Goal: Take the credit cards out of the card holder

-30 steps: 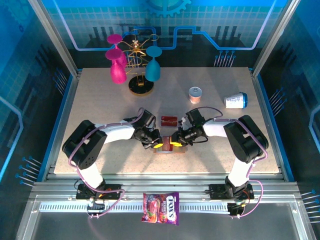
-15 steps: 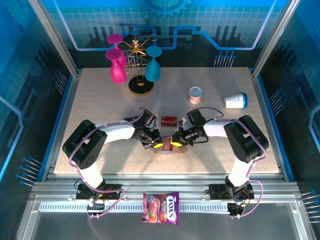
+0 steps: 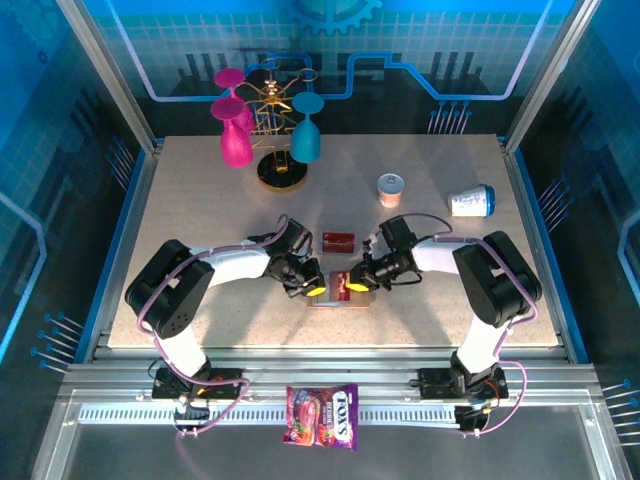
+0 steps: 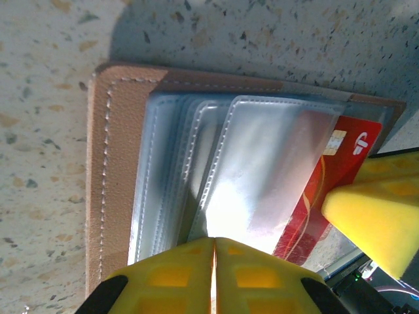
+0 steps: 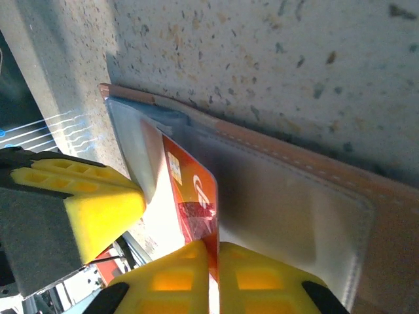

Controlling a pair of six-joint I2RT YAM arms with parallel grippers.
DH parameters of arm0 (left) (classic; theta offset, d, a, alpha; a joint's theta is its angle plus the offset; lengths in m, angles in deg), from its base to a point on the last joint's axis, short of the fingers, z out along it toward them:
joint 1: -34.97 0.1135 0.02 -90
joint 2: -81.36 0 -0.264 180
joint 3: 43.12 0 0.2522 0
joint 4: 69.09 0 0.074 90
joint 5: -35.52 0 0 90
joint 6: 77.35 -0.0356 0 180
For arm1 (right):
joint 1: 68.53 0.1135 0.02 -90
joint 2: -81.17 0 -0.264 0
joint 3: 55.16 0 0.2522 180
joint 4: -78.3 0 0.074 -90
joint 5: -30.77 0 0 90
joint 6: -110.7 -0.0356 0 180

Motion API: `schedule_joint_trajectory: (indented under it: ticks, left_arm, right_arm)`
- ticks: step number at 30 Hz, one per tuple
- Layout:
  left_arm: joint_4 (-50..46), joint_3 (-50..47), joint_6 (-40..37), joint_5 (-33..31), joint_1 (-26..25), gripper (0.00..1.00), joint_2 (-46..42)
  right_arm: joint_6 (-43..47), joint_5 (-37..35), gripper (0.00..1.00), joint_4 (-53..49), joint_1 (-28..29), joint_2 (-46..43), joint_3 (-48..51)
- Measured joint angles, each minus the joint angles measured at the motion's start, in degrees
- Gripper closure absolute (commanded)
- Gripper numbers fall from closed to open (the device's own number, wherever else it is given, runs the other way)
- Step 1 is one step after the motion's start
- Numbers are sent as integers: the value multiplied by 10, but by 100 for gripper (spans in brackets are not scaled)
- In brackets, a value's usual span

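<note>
The card holder lay open on the bench, near the front edge at centre, tan outside down and its clear sleeves facing up. A red credit card stuck partway out of one sleeve on the holder's 3 o'clock side in the overhead view. The right end effector had its yellow fingers pressed together on that card's outer edge, pinching it. The left end effector sat at the holder's 9 o'clock side, fingers closed flat against each other with their tips at the edge of the sleeves; whether they nipped a sleeve could not be told.

A second red card lay loose on the bench at 12 o'clock from the holder, just beyond it. Farther off, a small can stood at 1 o'clock and a white cup lay on its side at 2 o'clock. A gold rack hung with pink and teal glasses stood at 11 o'clock near the back. A candy bag rested on the rail at 6 o'clock, off the bench.
</note>
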Motion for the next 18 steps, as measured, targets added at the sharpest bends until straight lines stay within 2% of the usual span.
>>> schedule_joint_trajectory:
  ticks: [18]
  left_arm:
    - [0,0,0,0,0,89,0]
  right_arm:
    - [85,-33,90,-122,-19,-23,-27]
